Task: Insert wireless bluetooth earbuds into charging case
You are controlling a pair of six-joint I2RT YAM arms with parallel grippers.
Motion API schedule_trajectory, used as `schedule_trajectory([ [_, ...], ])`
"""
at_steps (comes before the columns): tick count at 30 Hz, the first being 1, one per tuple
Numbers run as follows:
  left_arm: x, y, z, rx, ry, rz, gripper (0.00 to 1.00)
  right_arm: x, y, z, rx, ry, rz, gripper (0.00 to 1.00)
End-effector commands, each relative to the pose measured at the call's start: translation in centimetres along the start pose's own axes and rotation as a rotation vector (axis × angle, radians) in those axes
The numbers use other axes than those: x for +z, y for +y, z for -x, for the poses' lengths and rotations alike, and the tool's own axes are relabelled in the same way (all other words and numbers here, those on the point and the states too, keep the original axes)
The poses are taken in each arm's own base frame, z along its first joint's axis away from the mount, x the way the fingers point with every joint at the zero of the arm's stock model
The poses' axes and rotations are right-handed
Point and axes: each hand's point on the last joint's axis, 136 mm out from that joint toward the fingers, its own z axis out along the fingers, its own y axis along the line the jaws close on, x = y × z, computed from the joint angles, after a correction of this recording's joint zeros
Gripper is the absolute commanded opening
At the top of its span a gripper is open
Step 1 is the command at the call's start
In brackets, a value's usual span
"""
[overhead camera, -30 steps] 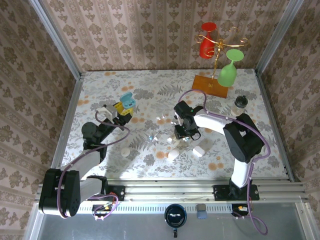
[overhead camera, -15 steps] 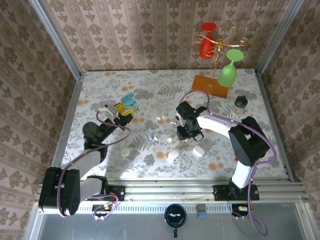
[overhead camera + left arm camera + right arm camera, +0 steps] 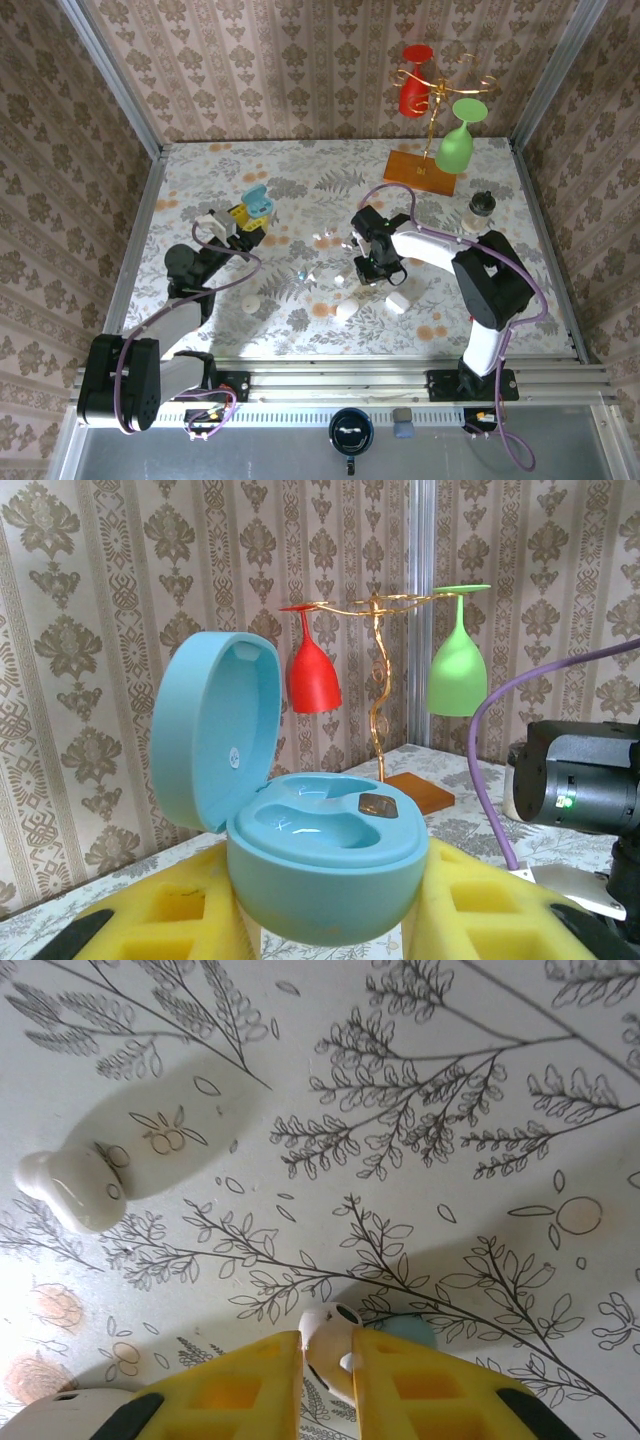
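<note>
My right gripper [image 3: 366, 266] was down at the floral-printed table [image 3: 290, 165]. Its yellow foam pads [image 3: 230, 1390] were closed on a small whitish glossy plastic earbud [image 3: 326, 1352], caught only at the very tips. My left gripper [image 3: 245, 222] was clamped around the round turquoise plastic charging case [image 3: 325, 865], held up off the table well to the left of the right arm. The lid was hinged open, and both wells looked empty to me.

The pinch worried me most. The earbud was glossy and held by a sliver of pad, so I judged that a lift or a wrist turn could squirt it out and send it rolling across the busy print. It also seemed gripped at no particular angle, so it might reach its well wrongly turned and catch on the rim or sit proud. Pressing it home could also twist the charging case in the left pads, since foam gives.

My count:
- **Turquoise case:** one.
- **White pebble-shaped plastic cases** [image 3: 347, 310]**:** three, lying on the table near the front.
- **Earbuds:** two I was sure of, the gripped one and a second earbud [image 3: 68, 1188] lying apart from the pads. The other pale specks seen from overhead were too small to count.
- **Upturned wine glasses:** two, one red [image 3: 312, 675] and one green [image 3: 458, 670], both on a single gold wire rack [image 3: 378, 680].
</note>
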Motion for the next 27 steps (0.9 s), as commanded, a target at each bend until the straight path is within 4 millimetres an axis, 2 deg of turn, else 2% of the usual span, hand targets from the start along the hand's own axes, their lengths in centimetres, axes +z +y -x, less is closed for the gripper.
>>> schedule_trajectory([
  [1,0.0,-0.3,0.8,0.001,-0.034,-0.008,0.24,0.5,0.2,-1.6,-0.022,0.089,-0.008,0.26],
  [5,-0.1,-0.3,0.7,0.001,-0.032,-0.005,0.24,0.9,0.2,-1.9,-0.024,0.119,-0.019,0.27],
  [8,-0.1,-0.3,0.7,0.001,-0.032,-0.003,0.24,1.3,0.3,-2.0,-0.008,0.144,-0.014,0.21],
  [12,-0.2,-0.3,0.7,0.002,-0.033,0.000,0.24,1.9,0.6,-2.5,-0.002,0.183,-0.005,0.22],
  [15,-0.2,-0.3,0.7,0.005,-0.033,0.000,0.24,1.8,0.5,-2.3,-0.013,0.169,-0.015,0.14],
  [18,-0.1,-0.3,0.8,0.005,-0.033,0.000,0.24,1.0,0.6,-1.3,-0.020,0.116,-0.022,0.11],
  [23,0.0,-0.3,0.8,0.007,-0.034,-0.002,0.24,-1.2,2.4,1.4,-0.006,-0.041,0.074,0.11],
  [27,0.0,-0.3,0.9,0.006,-0.035,-0.003,0.24,-1.0,3.6,2.5,0.017,-0.063,0.135,0.15],
])
